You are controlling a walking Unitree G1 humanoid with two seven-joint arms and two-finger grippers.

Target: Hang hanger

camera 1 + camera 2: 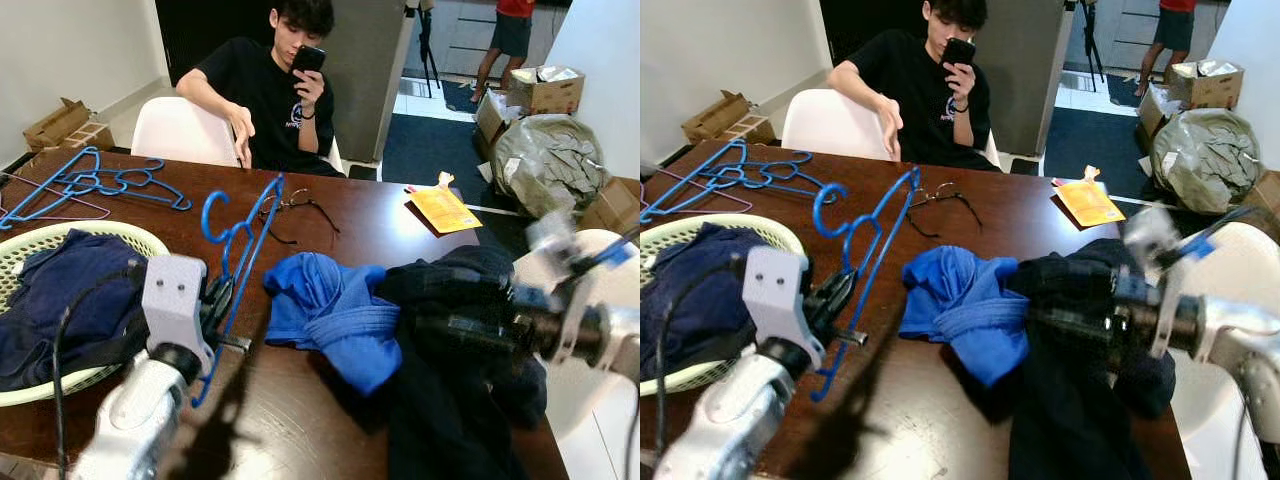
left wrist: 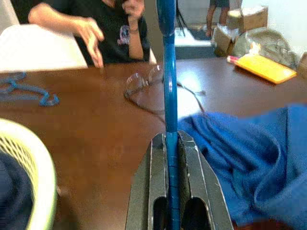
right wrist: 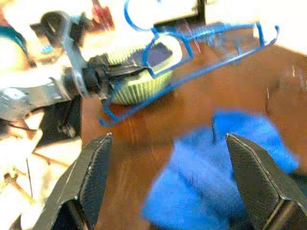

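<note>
While your left gripper (image 2: 171, 143) clamps the blue hanger (image 1: 243, 235), your right gripper (image 3: 168, 158) spreads wide over the shirt (image 1: 330, 310). That spread is plain from its wrist; the head views blur it.

Two silver arms with black fingers

The left arm (image 1: 135, 415) is made of shiny silver metal and is round like a tube. A pale grey block (image 1: 173, 300) with two small dark screw holes is fixed near its end. A black ring is seen under the block, and a thin black cable (image 1: 58, 350) is looped beside the arm. The left gripper (image 2: 171, 191) is made of two long, flat, dark grey fingers. The right arm (image 1: 1230, 335) is silver too, with a white disc and a black middle part. A bit of blue is seen on it. The right gripper (image 3: 168, 182) has two black, wedge-shaped fingers (image 3: 93, 177).
</note>
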